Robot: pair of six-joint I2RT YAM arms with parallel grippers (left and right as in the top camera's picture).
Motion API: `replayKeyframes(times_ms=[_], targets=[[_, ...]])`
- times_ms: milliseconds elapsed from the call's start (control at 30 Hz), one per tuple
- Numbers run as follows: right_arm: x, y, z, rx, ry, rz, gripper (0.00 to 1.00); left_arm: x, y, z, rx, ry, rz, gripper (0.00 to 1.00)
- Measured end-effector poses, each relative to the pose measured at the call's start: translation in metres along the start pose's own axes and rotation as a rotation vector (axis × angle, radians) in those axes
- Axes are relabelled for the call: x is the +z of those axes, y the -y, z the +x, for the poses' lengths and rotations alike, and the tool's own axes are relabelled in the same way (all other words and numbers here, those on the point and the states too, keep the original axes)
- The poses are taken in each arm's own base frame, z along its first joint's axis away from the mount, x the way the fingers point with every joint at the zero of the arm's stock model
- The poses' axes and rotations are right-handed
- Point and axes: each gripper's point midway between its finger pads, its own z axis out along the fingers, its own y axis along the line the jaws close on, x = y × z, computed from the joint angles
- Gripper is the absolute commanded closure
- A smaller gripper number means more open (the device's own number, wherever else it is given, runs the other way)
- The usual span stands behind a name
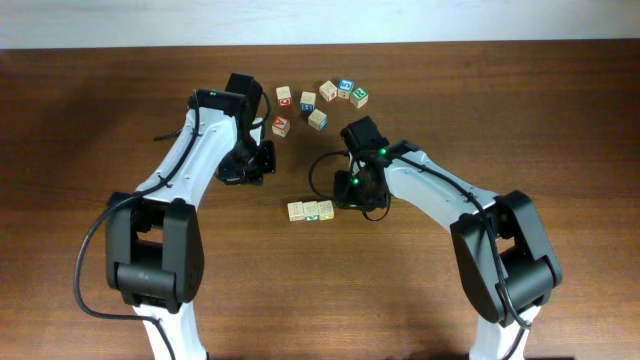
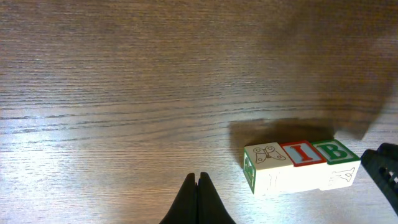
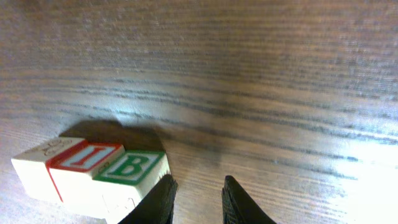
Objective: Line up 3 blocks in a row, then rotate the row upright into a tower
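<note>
- On the table [image 1: 560,120], three touching blocks [image 1: 310,211] look light, rigid and smooth; pinch opposite flat faces.
- At their 3 o'clock, right gripper [image 3: 198,199] stands slightly spread, empty; left gripper [image 2: 199,200] is pressed together.

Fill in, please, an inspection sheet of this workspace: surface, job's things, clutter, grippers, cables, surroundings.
surface: brown wooden table, bare grain, no spill seen.
job's things: three blocks touching in one row; red I block between butterfly block and green B block.
clutter: seven loose cubes clustered at the far side.
grippers: left gripper fingers shut, empty; right gripper fingers apart, empty, beside the B block.
cables: black cables loop along both arms.
surroundings: pale strip beyond the table; nothing else seen.
</note>
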Motion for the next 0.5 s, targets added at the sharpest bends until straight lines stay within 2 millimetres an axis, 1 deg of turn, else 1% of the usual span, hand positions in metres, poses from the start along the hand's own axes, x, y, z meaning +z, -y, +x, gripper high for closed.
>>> replayKeyframes(times_ms=[133,267,367,500], targets=[[-0.001,0.001,0.001,0.007,-0.009,-0.006,0.73,0.003,-0.001,0.001,0.000,-0.003,0.000,1.00],[-0.001,0.002,0.002,-0.001,-0.014,-0.006,0.73,0.013,0.002,0.015,0.003,-0.050,0.010,1.00],[-0.001,0.002,0.004,-0.011,-0.021,-0.003,0.73,0.024,0.008,0.025,0.022,-0.075,0.015,1.00],[-0.001,0.002,0.004,-0.015,-0.021,-0.003,0.73,0.041,0.023,0.036,0.051,-0.092,0.060,1.00]])
